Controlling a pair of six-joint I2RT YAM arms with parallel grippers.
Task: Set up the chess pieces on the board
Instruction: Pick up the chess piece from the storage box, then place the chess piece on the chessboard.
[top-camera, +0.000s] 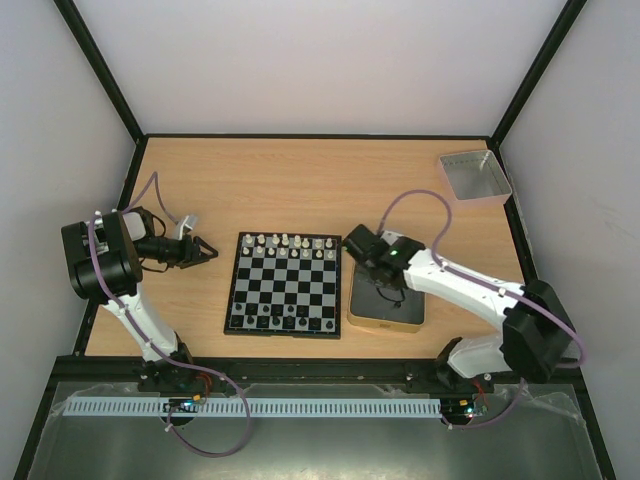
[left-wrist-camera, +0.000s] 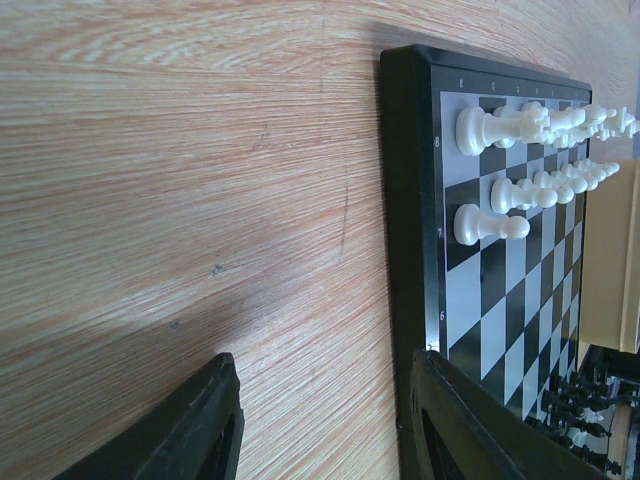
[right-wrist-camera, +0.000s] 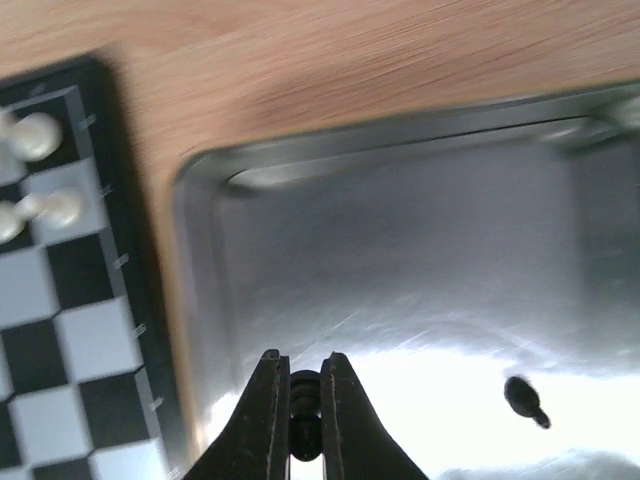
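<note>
The board (top-camera: 232, 290) lies at the table's middle, with white chess pieces (top-camera: 290, 243) in its far rows and black ones (top-camera: 285, 318) in its near rows. My right gripper (top-camera: 388, 292) hangs over the gold-rimmed tin (top-camera: 385, 322). In the right wrist view the right gripper (right-wrist-camera: 300, 360) is shut on a small black chess piece (right-wrist-camera: 304, 385) above the tin's floor (right-wrist-camera: 400, 230). One more black piece (right-wrist-camera: 524, 398) lies loose in the tin. My left gripper (top-camera: 205, 250) is left of the board; its wrist view shows the gripper (left-wrist-camera: 325, 358) open over bare wood beside the board's border (left-wrist-camera: 405, 200).
A grey square tray (top-camera: 475, 177) stands at the far right corner of the table. The tin sits directly right of the board, nearly touching it. White pieces (left-wrist-camera: 500, 130) and black pieces (left-wrist-camera: 580, 400) show along the board in the left wrist view.
</note>
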